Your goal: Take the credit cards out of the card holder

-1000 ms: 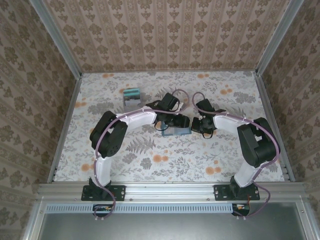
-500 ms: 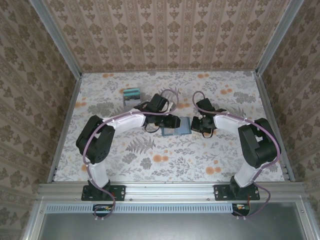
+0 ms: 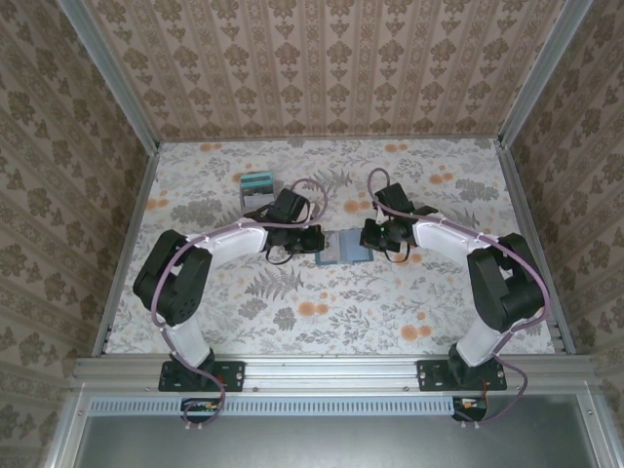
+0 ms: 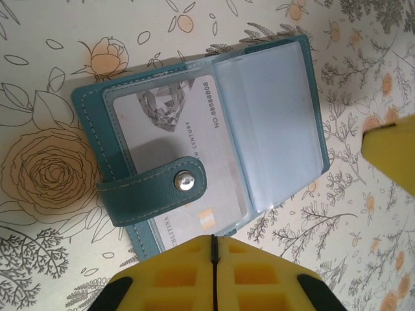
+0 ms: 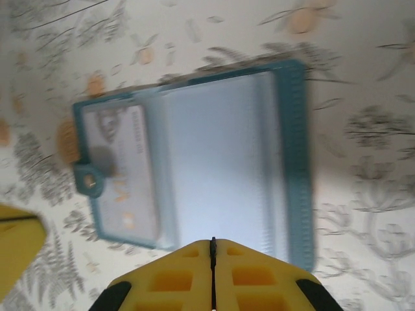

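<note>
Partly behind strap (image 4: 152, 192), card (image 4: 170, 120) inside open card holder (image 4: 89, 136)

The closed left claw (image 4: 214, 245) sits at the open card holder's (image 4: 266, 129) edge, one card (image 4: 162, 146) inside.

The tabletop (image 3: 409, 302) is printed with pale leaves and orange flowers. The card holder (image 3: 341, 248) is laid open and flat on it near the middle. A small grey rectangle (image 3: 257, 187) with a green band is set beyond the card holder, to its left.
</note>
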Motion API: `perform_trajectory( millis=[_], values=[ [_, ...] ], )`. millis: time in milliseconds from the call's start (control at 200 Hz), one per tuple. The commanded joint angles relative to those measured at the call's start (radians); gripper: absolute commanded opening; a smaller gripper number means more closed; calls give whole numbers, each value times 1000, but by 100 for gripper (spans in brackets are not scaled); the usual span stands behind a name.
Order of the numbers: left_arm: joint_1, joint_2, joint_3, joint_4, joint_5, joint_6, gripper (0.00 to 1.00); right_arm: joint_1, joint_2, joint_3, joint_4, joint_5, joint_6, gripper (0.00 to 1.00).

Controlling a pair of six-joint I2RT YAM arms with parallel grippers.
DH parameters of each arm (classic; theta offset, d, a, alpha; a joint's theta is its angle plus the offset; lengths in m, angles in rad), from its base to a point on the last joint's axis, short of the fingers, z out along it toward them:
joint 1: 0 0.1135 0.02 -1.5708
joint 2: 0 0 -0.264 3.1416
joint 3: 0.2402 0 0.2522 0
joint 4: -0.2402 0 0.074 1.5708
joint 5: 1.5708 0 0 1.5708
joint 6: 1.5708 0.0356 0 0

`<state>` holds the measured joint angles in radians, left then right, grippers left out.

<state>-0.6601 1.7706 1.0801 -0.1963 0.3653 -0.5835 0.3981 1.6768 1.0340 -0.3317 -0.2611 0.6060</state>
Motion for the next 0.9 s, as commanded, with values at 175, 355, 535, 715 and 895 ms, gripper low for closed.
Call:
perform_trajectory(
  millis=[175, 355, 535, 715, 895],
  values=[
    [11, 83, 13, 3, -45, -11, 3, 21, 125, 68, 103, -219, 46, 13],
    [11, 105, 23, 3, -44, -12, 3, 21, 175, 87, 106, -236, 60, 13],
    [10, 119, 23, -1, -40, -14, 3, 21, 203, 90, 112, -244, 69, 13],
    [2, 133, 27, 0, -30, -15, 3, 21, 220, 98, 98, -231, 67, 14],
    [-10, 145, 41, -9, -28, -13, 3, 20, 233, 95, 90, -217, 70, 19]
  ],
)
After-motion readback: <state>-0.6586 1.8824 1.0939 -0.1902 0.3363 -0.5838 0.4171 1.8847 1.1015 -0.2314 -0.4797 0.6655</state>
